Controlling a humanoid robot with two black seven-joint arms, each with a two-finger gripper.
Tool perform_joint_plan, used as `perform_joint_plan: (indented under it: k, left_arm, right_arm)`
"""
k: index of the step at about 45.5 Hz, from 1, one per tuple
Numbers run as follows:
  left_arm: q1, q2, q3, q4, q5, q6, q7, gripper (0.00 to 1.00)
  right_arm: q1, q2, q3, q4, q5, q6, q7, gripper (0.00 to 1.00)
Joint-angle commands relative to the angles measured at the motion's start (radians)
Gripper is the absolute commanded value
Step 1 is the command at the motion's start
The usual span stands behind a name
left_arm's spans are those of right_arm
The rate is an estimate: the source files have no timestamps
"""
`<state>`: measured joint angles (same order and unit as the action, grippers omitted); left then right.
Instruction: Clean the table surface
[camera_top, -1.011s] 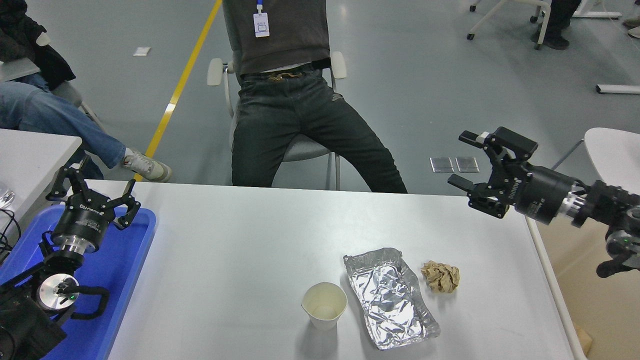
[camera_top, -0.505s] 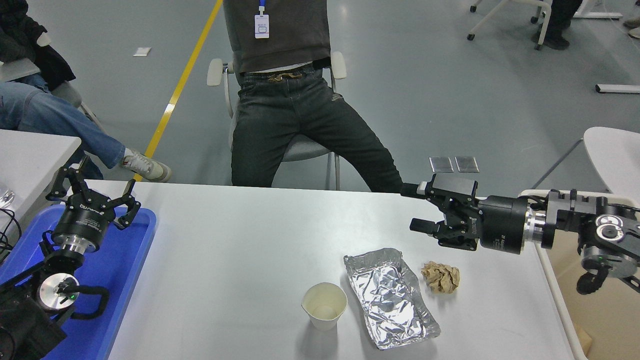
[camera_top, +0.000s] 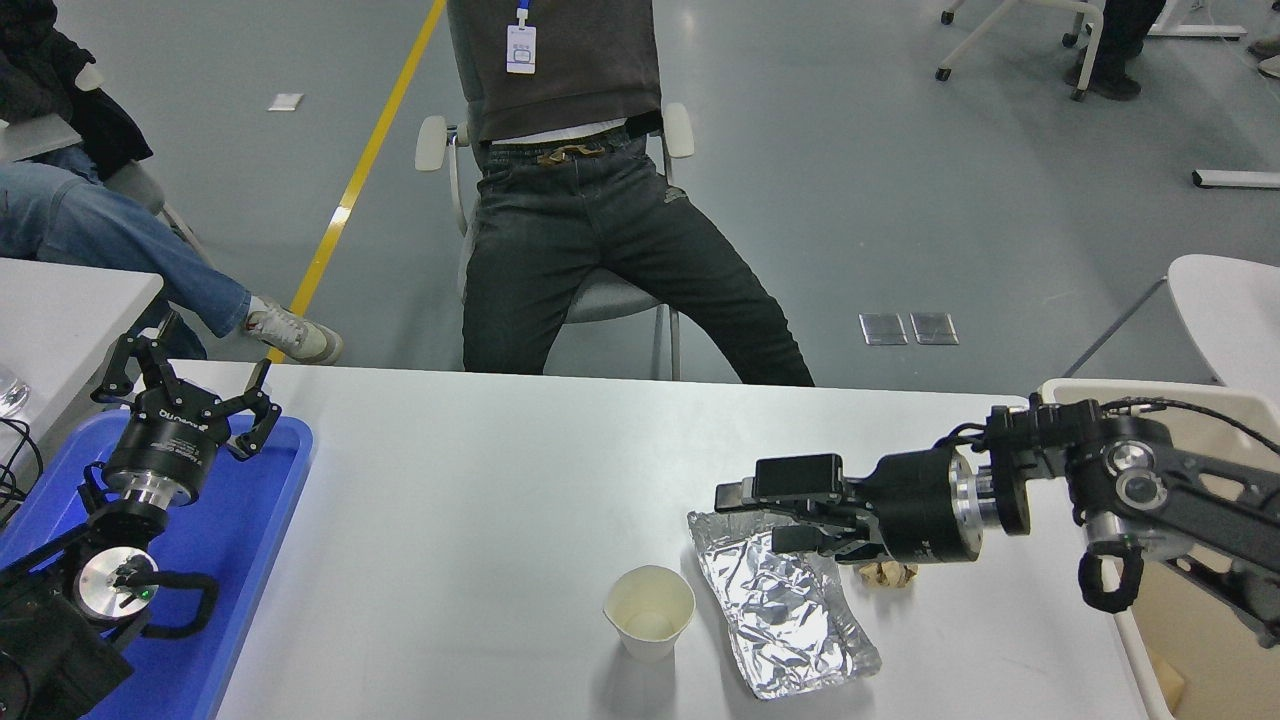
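Note:
The table surface (camera_top: 480, 480) is a wide white-grey top. On its near right part lie a crumpled foil tray (camera_top: 785, 610), a white paper cup (camera_top: 649, 610) to its left, and a crumpled brown paper ball (camera_top: 888, 573) to its right, mostly hidden behind my right wrist. My right gripper (camera_top: 752, 516) reaches in from the right, pointing left. It is open and hangs high above the table, holding nothing. My left gripper (camera_top: 190, 378) is parked open above the blue tray at the lower left.
A blue plastic tray (camera_top: 255, 530) lies at the table's left end. A smaller white table (camera_top: 70, 300) stands beyond it. A person sits on a chair (camera_top: 600, 300) at the far edge, and another person's legs show at the upper left. A beige bin (camera_top: 1190, 640) is beside the right edge.
My right arm swung left and down, from past the table's far right corner to over the foil tray, and now covers most of the paper ball. The left arm stayed still.

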<state>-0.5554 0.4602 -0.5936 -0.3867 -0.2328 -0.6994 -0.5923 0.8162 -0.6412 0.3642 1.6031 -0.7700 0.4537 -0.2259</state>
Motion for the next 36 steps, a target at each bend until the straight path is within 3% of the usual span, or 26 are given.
perform_joint_plan:
  k: [1,17,36]
  left_arm:
    - [0.0,0.0,0.0,0.0,0.0,0.0,0.0,1.0]
    - [0.0,0.0,0.0,0.0,0.0,0.0,0.0,1.0]
    - [0.0,0.0,0.0,-0.001,0.0,-0.002,0.0,1.0]
  right_arm:
    - [0.04,0.112,-0.051,-0.066,0.005,-0.003,-0.131,0.99]
    - [0.061,0.19,-0.097,-0.153,-0.012,-0.018,-0.207,0.99]
    - [0.043,0.294,-0.097,-0.219,-0.015,-0.07,-0.211,0.99]
